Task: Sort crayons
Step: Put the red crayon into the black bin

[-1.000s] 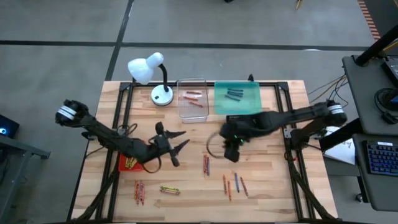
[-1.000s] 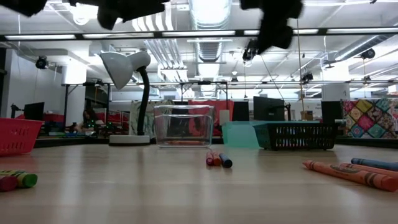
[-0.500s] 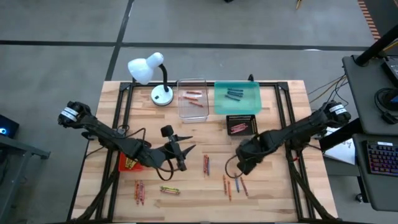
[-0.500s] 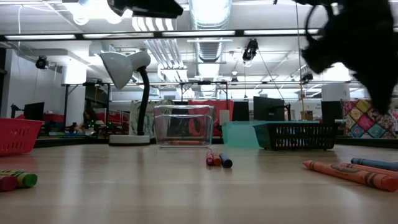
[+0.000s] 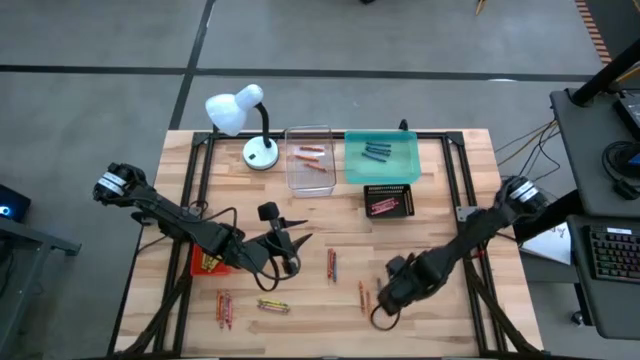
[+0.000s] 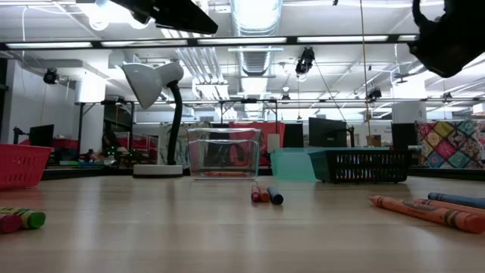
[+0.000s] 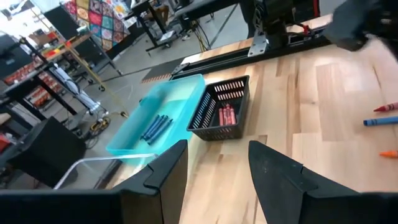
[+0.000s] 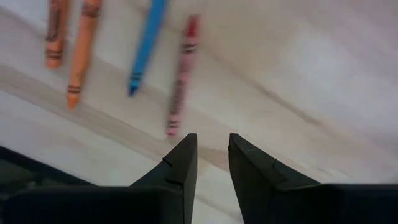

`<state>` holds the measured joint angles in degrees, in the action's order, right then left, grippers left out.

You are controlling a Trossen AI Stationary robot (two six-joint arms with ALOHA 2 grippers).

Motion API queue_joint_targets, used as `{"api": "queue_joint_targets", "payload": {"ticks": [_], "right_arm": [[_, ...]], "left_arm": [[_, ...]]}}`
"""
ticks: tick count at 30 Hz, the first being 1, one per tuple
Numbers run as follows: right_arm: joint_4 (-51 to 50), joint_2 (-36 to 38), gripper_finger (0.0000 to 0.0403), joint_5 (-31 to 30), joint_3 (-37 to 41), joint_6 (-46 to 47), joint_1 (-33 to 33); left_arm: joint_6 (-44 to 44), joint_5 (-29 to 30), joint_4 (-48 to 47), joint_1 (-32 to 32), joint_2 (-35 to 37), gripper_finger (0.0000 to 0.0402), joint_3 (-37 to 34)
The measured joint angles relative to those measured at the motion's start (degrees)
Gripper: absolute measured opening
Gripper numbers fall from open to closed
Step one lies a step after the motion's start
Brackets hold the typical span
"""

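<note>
Moved down-table, right end effector (image 8: 208, 155) hovers near red crayon (image 8: 181, 78).

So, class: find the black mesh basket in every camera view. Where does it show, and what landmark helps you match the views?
High view: black mesh basket, right of centre.
Low view: right of centre, far back.
Left wrist view: mid-frame, holding red crayons.
Right wrist view: not in it.
Shared landmark: the teal tray touching it.
</note>
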<state>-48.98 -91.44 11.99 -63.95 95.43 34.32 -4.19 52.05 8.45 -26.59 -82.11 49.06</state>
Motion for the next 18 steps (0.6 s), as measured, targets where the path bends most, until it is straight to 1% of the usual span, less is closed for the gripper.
{"api": "queue_joint_targets", "payload": {"ticks": [5, 8, 11, 15, 18], "right_arm": [[-0.4, -9.9, 0.0073, 0.0, -8.7, -3.7, 0.4], [-3.1, -14.9, 0.0073, 0.0, -14.1, -6.4, 0.3], [-9.4, -19.1, 0.0073, 0.0, -18.9, -7.4, 0.3], [-19.8, -22.7, 0.0081, -0.2, -23.9, -7.6, 0.3], [-22.4, -23.9, 0.0089, -1.8, -25.0, -8.4, 0.4]], "left_arm": [[-2.0, 0.0, 0.0, 0.0, 0.0, 0.0153, 0.3], [-2.6, 0.0, 0.0, 0.0, 0.1, 0.0153, 0.5], [-2.7, -0.1, 0.0, -0.2, 0.1, 0.0153, 0.7], [-2.6, -0.1, 0.0, -0.6, 0.1, 0.0153, 0.7], [-2.4, -0.1, 0.0, -1.0, 0.1, 0.0153, 0.4]]}}
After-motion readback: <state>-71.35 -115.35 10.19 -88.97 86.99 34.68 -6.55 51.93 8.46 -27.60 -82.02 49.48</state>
